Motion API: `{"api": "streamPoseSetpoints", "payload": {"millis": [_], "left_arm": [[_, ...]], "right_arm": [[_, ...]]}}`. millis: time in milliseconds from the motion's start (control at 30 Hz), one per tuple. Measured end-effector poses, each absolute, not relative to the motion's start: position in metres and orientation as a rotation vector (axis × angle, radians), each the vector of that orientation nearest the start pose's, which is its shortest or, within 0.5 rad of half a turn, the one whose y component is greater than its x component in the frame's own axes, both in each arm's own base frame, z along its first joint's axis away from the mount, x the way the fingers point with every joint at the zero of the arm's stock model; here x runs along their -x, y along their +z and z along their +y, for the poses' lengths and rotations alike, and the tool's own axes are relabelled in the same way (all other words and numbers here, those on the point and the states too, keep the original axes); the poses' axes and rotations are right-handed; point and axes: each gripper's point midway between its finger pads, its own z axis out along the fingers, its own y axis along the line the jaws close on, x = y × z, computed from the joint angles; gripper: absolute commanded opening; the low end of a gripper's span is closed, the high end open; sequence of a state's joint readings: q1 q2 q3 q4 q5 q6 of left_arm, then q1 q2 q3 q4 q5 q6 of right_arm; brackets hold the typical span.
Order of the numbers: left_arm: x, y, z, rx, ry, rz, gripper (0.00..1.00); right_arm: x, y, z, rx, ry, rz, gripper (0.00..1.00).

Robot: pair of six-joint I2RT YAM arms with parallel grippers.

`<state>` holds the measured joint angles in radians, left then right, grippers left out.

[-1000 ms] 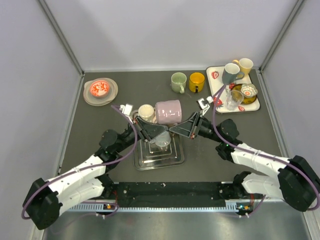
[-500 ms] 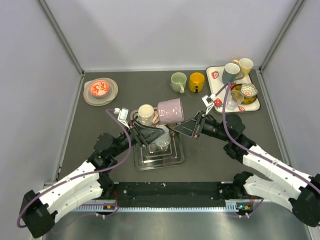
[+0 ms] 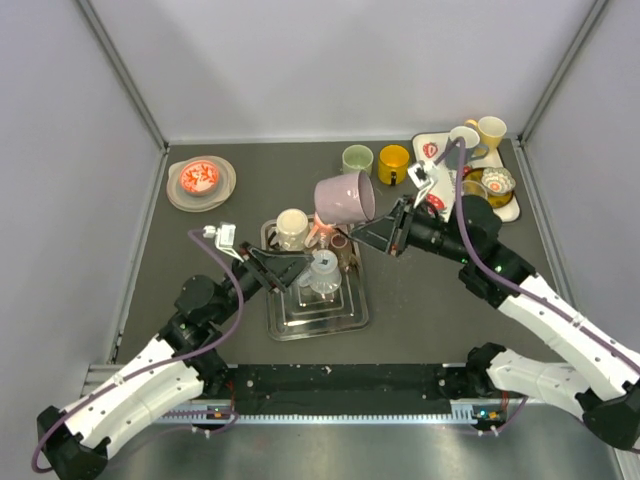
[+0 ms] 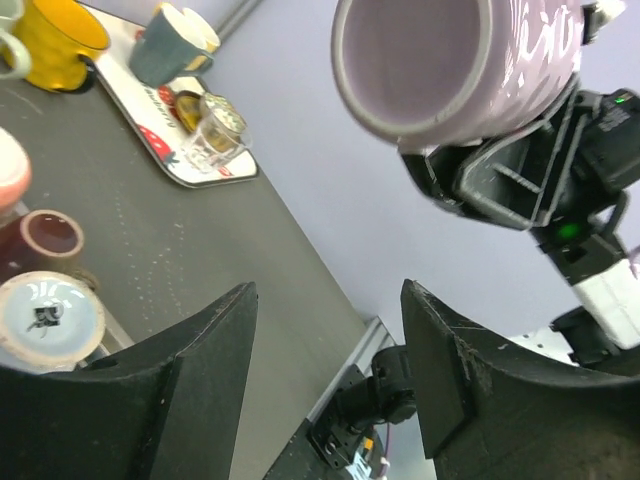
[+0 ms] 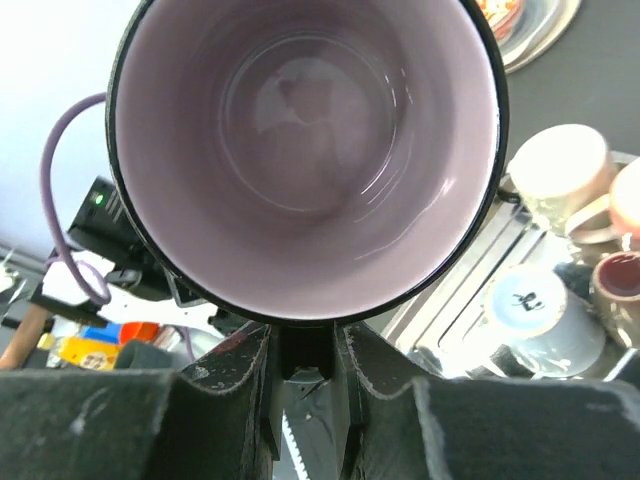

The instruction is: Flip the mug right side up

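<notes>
1 mug (image 3: 345, 198), tilted, pinched in R fingers (image 5: 130, 420).

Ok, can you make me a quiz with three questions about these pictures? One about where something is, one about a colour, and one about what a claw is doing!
1. Where is the yellow mug?
A. held up in the air
B. next to the green mug
C. stacked inside the green mug

2. What colour is the lifted mug in the right claw?
A. orange
B. blue
C. pale purple

3. What is the left claw doing?
A. open, holding nothing
B. squeezing a spoon
C. shut tight on a cup

Answers:
1 B, the two stand side by side.
2 C, its outside and inside both look pale purple.
3 A, it stands wide with only air inside.
</notes>
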<state>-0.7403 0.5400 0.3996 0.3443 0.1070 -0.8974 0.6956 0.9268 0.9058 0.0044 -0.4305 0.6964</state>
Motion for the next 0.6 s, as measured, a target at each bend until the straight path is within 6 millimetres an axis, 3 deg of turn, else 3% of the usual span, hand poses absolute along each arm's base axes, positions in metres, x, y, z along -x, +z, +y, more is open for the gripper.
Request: {"api": "streamPoseSetpoints", "payload": {"millis": [100,267,467,600], "left_arm": [[-0.185,0.291,-0.225,0.065,-1.364,1.55,0.64],[-0.195,0.269,-0.208,0.164,-1.241,1.621,0.64],[-0.204,0.244,-0.186,0.264,-1.1,1.686,0.61],[-0.207,0.226,-0.176,0.304,-1.01,1.741,0.6]], "right_arm": [[-0.209,0.35,0.286,0.361,1.275,1.792,0.0],[-0.264,0.347,0.289,0.308,1.008,1.91,0.0],[-0.328,0.312,0.294,0.286,0.686,2.073,0.0],[-0.36,0.288,0.301,0.307,0.549,2.139,0.0]]}}
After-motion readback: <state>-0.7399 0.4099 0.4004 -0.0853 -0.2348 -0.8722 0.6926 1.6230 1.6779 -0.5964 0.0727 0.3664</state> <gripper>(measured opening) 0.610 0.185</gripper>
